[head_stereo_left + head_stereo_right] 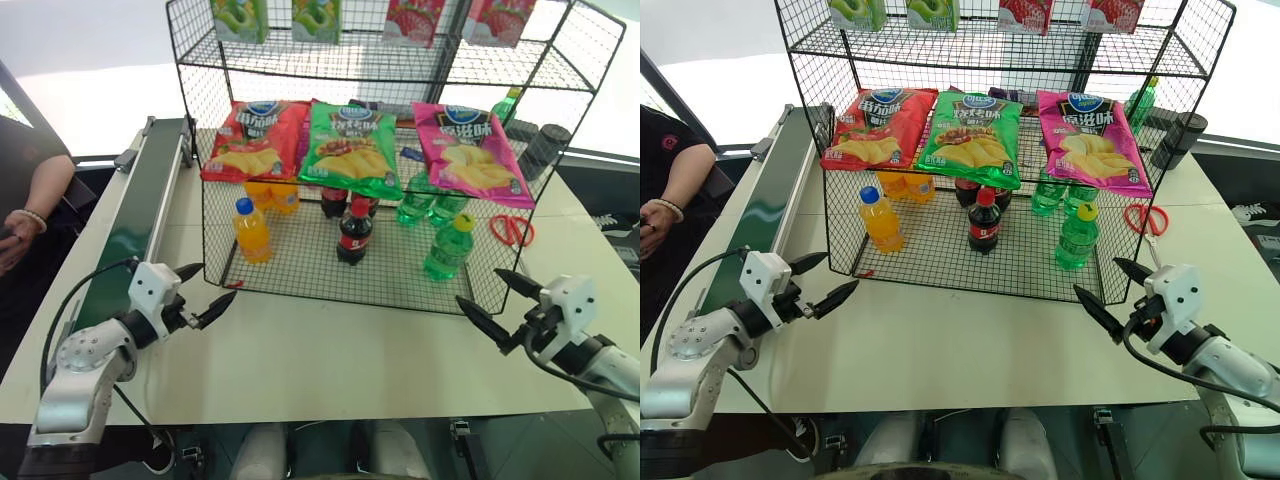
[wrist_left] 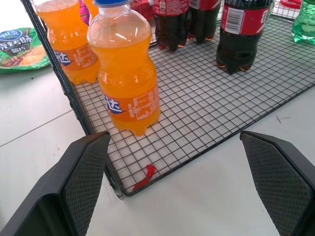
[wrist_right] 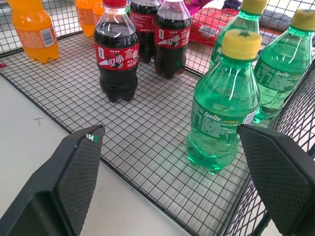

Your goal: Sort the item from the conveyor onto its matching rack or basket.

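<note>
The item, a green soda bottle [image 1: 449,247] with a yellow cap, stands upright at the front right of the black wire basket [image 1: 340,297], with two more green bottles [image 1: 430,205] behind it. In the right wrist view it [image 3: 224,103] is just inside the basket's corner, ahead of my open, empty right gripper [image 1: 478,285]. My left gripper [image 1: 215,283] hangs open and empty before the basket's front left corner, near an orange-drink bottle [image 2: 127,73]. The dark-green conveyor [image 1: 135,225] runs along the table's left side with nothing on the visible belt.
Cola bottles [image 1: 354,230] stand mid-basket and orange ones [image 1: 252,230] at its left. Snack bags [image 1: 350,145] lie on the shelf above. Red scissors [image 1: 511,230] and a dark cup [image 1: 545,150] sit right of the rack. A person's arm [image 1: 30,200] rests beside the conveyor.
</note>
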You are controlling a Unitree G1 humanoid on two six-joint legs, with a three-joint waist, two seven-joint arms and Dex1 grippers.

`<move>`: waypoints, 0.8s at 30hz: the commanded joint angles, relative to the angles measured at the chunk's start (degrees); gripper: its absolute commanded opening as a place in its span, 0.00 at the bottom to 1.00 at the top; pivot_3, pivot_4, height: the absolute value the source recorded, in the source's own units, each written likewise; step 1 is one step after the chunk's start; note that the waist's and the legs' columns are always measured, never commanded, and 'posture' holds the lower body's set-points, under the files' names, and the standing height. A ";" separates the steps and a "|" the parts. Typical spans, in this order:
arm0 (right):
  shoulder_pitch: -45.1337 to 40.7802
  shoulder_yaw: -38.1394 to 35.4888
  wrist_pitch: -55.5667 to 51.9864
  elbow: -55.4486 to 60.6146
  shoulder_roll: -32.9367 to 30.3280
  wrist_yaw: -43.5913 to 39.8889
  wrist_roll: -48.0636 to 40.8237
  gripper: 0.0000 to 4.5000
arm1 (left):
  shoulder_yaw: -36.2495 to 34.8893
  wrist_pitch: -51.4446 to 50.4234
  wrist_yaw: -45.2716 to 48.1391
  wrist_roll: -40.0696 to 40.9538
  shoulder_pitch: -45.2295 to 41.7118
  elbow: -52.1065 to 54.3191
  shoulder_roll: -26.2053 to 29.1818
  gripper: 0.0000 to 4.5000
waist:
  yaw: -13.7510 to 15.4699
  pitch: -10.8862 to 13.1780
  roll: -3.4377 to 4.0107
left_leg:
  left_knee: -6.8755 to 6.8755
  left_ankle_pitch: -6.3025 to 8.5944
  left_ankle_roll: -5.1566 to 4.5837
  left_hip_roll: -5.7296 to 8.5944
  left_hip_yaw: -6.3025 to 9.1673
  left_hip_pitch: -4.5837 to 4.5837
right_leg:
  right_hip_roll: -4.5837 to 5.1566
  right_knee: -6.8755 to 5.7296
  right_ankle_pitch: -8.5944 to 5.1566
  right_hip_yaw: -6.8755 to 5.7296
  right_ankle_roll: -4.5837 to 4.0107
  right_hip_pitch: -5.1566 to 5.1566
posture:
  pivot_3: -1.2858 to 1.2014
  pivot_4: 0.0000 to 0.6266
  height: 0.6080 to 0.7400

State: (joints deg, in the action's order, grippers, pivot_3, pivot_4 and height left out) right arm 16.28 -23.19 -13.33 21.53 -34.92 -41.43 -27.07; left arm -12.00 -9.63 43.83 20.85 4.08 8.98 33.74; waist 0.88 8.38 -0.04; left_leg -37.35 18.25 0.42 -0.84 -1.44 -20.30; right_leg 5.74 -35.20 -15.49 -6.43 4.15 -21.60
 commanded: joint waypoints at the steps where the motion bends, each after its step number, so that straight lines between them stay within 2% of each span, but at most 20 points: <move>1: -0.90 -0.14 0.56 0.18 -0.59 -0.21 0.34 0.99 | -0.43 1.11 -0.15 -0.10 -0.56 0.65 0.03 1.00 | 0.00 0.00 0.00 | 0.00 0.00 0.00 0.00 0.00 0.00 | 0.00 0.00 0.00 0.00 0.00 0.01 | 0.52 0.24 0.88; 24: -3.07 1.44 2.55 -2.72 0.08 -0.86 1.37 0.99 | -0.22 0.74 -1.10 -0.52 -1.49 0.73 -0.65 1.00 | 0.00 0.00 0.00 | -0.01 0.00 0.00 0.00 0.00 0.00 | 0.00 0.00 0.00 0.00 0.00 0.01 | 0.52 0.24 0.88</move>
State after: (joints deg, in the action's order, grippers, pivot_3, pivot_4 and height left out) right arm 13.55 -21.01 -11.98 18.30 -34.90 -42.07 -25.48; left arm -12.00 -9.63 43.18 20.44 3.39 8.98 33.07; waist 0.88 8.38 -0.04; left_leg -37.36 18.25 0.42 -0.84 -1.44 -20.30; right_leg 5.74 -35.20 -15.49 -6.43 4.16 -21.59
